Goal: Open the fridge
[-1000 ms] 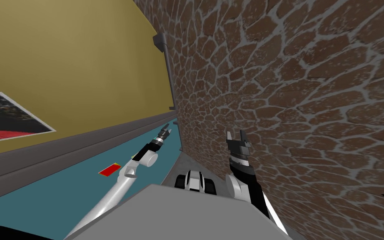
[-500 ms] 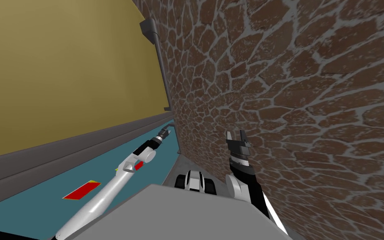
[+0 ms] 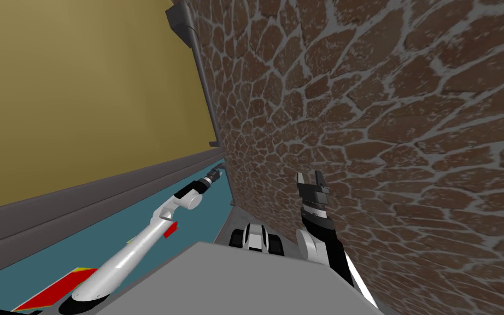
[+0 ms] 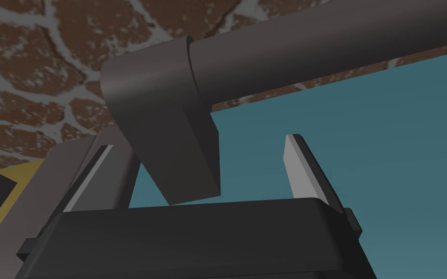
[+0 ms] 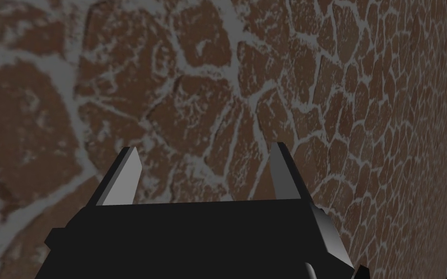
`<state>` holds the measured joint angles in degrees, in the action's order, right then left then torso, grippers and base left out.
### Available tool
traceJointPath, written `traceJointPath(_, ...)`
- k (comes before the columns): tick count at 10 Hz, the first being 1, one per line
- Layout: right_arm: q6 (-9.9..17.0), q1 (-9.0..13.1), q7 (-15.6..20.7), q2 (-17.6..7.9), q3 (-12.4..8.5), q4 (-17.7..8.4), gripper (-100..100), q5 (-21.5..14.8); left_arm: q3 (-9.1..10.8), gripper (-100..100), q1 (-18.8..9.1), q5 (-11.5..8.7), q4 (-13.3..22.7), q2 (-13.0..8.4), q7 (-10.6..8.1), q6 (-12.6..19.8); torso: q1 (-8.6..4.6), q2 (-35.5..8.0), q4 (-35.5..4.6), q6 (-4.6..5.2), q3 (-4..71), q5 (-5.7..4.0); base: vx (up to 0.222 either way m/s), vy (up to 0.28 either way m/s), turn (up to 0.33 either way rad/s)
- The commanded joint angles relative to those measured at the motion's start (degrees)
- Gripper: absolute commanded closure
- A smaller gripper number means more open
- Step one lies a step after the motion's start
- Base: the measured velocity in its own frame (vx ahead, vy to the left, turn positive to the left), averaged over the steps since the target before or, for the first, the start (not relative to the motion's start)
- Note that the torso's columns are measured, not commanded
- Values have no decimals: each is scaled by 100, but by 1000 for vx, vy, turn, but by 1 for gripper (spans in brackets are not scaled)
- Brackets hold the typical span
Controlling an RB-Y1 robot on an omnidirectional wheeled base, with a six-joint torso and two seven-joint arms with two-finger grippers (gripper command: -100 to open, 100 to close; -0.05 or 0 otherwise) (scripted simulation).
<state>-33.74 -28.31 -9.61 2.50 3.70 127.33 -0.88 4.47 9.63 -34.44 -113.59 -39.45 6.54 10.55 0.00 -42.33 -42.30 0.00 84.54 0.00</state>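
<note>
left claw [image 3: 219,171] spread around the handle [image 3: 201,87] of the fridge door [image 3: 382,136]

head view: the fridge door is a smooth teal panel. a broad brown face, patterned like rough stone with grey seams, stands just ahead of both claws. the door's handle is a long dark grey bar along the door's edge. the left arm reaches forward and its claw sits at the bar's end by the grey trim, right against the door's edge. its fingers are too small here to read. the right claw [image 3: 310,178] is held upright close to the brown face, well apart from the handle, with its two fingers spread and nothing between them. beside the teal door lie a grey trim [image 3: 54,213] and the yellow upper door. a red patch [image 3: 54,290] is on the teal door far back along the left arm, near its elbow end.

left wrist view: the left claw's fingers [image 4: 300,164] stand wide apart. the handle's end bracket [image 4: 169,131], a dark grey block, comes down between them, nearer the finger on the grey trim's side. neither finger presses it. from the bracket the round bar runs off above the other fingertip. the brown face shows beyond the bracket, and the teal door lies behind the free finger.

right wrist view: the right claw's fingers are apart and hold nothing. the brown patterned face lies close ahead of their tips.
</note>
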Motion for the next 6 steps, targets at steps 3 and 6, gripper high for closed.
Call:
traceJointPath(3, 0, 0, 0, 0, 0, 0, 0, 0, 34, 100, -10, -31, -31, -34, -17, 75, 2, 13, 5, 0, 10, 0, 63, -15, 0)
traceJointPath(6, 1, 4, 0, 0, 0, -1, 0, 0, -74, 100, -684, 338, 494, 346, -135, -98, 44, -32, 9, -21, -23, 27, -171, 51, -85)
